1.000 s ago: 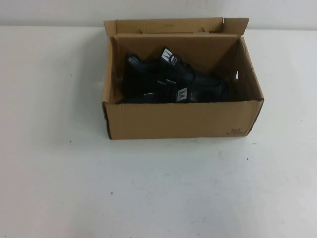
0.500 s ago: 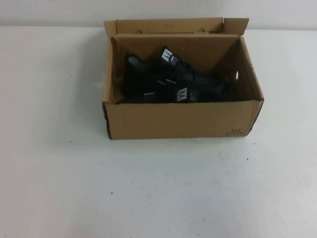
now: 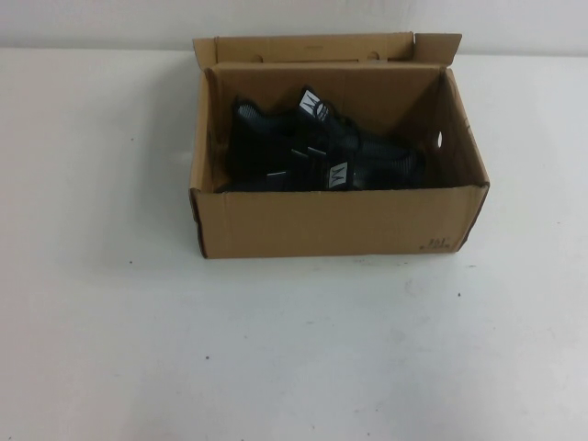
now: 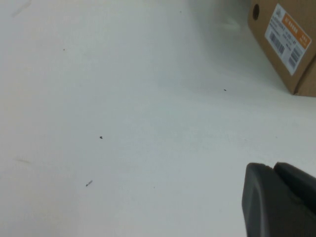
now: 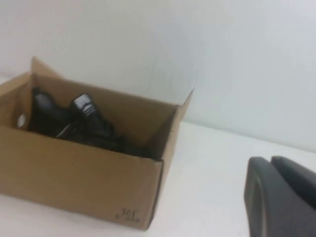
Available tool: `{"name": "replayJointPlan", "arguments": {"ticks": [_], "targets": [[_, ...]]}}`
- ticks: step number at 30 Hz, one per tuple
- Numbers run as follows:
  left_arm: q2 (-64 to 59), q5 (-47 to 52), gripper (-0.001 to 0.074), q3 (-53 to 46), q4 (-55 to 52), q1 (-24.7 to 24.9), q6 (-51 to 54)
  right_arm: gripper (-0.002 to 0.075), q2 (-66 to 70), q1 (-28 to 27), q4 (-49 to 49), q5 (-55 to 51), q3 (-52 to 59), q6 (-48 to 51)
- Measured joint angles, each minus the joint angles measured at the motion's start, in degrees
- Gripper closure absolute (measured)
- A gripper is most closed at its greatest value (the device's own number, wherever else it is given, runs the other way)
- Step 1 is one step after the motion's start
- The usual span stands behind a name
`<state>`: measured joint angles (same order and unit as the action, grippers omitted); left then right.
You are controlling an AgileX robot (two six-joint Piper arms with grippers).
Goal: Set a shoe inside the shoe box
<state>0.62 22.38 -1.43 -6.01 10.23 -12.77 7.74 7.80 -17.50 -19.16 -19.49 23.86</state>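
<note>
The brown cardboard shoe box [image 3: 331,222] stands open on the white table, its lid flap up at the back. Two black sneakers lie inside it: one shoe [image 3: 276,133] toward the back left, its look-alike [image 3: 372,170] by the front wall, both showing white tongue tags. Neither gripper shows in the high view. My left gripper [image 4: 273,167] is shut and empty, low over bare table, with a corner of the box [image 4: 289,59] far off. My right gripper [image 5: 270,160] is shut and empty, beside and apart from the box [image 5: 74,173]; the shoes [image 5: 74,121] show inside.
The white table [image 3: 294,349] spreads round the box on all sides. A pale wall [image 5: 197,49] rises behind the table. The box end in the left wrist view carries an orange and white label [image 4: 289,34] and a round hole [image 4: 256,12].
</note>
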Motion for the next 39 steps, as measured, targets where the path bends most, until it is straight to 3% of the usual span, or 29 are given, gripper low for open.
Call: {"name": "replayJointPlan", "arguments": {"ticks": [6,12,18,26,30,39], "targets": [[0.0,0.0,0.0736,0.0,-0.1,0.0,0.0,0.0742,-0.9,0.0,-4.8,13.5,11.5,0.0],[0.0,0.0,0.0736,0.0,-0.1,0.0,0.0,0.0742,-2.3,0.0,-10.3,13.4,18.0,0.0],[0.0,0.0,0.0736,0.0,-0.1,0.0,0.0,0.0742,-7.8,0.0,-3.4,10.4,19.7,-2.8],[0.0,0.0,0.0736,0.0,-0.1,0.0,0.0,0.0742,-8.2,0.0,19.1,5.3,20.9,-28.6],[0.0,0.0,0.0736,0.0,-0.1,0.0,0.0,0.0742,-8.2,0.0,20.7,0.2,20.9,-31.6],[0.0,0.0,0.0736,0.0,-0.1,0.0,0.0,0.0742,-8.2,0.0,20.7,0.1,20.9,-32.3]]}}
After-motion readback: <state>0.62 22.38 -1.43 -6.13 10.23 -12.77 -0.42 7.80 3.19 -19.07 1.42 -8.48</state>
